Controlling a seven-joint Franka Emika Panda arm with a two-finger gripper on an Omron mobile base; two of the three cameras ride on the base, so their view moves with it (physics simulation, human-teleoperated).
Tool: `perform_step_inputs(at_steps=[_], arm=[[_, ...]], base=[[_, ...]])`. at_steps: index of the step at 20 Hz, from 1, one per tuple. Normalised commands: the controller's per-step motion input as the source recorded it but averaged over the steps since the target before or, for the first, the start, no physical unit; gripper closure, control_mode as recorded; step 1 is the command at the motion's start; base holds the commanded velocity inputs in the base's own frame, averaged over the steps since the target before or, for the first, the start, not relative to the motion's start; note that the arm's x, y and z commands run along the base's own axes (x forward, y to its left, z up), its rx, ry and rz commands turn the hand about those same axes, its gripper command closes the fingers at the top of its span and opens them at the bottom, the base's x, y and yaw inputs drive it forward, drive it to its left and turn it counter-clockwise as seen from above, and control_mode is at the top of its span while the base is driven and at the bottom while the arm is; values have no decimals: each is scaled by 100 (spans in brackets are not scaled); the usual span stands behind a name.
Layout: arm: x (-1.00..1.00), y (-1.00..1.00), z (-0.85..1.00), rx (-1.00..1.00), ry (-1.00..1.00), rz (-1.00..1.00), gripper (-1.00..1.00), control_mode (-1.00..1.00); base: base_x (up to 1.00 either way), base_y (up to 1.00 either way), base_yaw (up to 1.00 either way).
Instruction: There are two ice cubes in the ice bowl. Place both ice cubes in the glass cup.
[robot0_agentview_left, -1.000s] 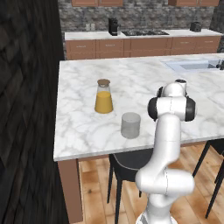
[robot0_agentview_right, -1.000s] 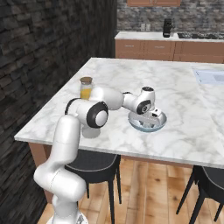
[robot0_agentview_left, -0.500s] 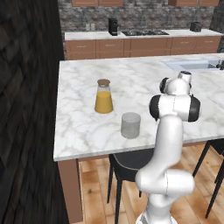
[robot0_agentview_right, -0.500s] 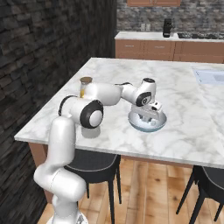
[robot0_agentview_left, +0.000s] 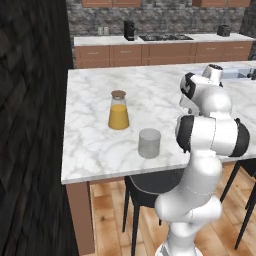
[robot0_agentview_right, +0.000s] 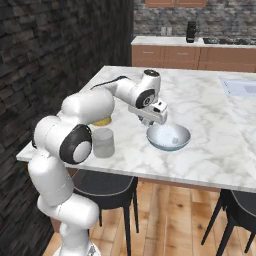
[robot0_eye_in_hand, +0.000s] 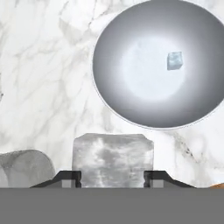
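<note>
The ice bowl (robot0_eye_in_hand: 157, 65) serves as the landmark: a shallow grey dish standing on the white marble table (robot0_agentview_left: 95, 140), seen from almost straight above in the hand view. One small ice cube (robot0_eye_in_hand: 174, 61) lies inside it, off-centre toward the bowl's upper right in that view; in the right base view the same cube (robot0_agentview_right: 174, 140) shows as a pale speck near the bottom of the bowl (robot0_agentview_right: 168, 137).

The fingers (robot0_eye_in_hand: 113, 178) are lifted clear of the bowl, just outside its rim on the side facing the glass cup. They are closed partway onto the second ice cube (robot0_eye_in_hand: 113, 159), which sits squarely between the two dark tips and spans the whole gap, so each tip presses one of its sides. This held cube hangs over bare marble beside the bowl, not over its hollow.

The glass cup (robot0_agentview_right: 103, 142) stands upright on the table, near the bowl but apart from it, close to the table's front edge; in the hand view its rounded rim (robot0_eye_in_hand: 24, 168) peeks in at the lower left, beside the held cube. Beyond the cup from the bowl stands the carafe (robot0_agentview_left: 118, 110) of orange juice with its cork top, upright. In the left base view the cup (robot0_agentview_left: 149, 143) sits just in front of the carafe.
</note>
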Motion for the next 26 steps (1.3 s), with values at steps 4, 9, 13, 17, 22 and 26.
perform_step_inputs(at_steps=[4,9,13,17,22,26], arm=[[-54,100,26,0,3,0,100,-100],[-29,100,0,0,1,0,100,-100],[-1,100,12,-3,9,0,100,-100],[0,67,2,-6,11,0,100,-100],[3,28,-11,-7,-1,0,100,-100],[0,24,-17,0,-4,0,100,-100]], base=[[0,0,0],[0,0,0],[0,0,0],[0,0,0],[0,0,0],[0,0,0]])
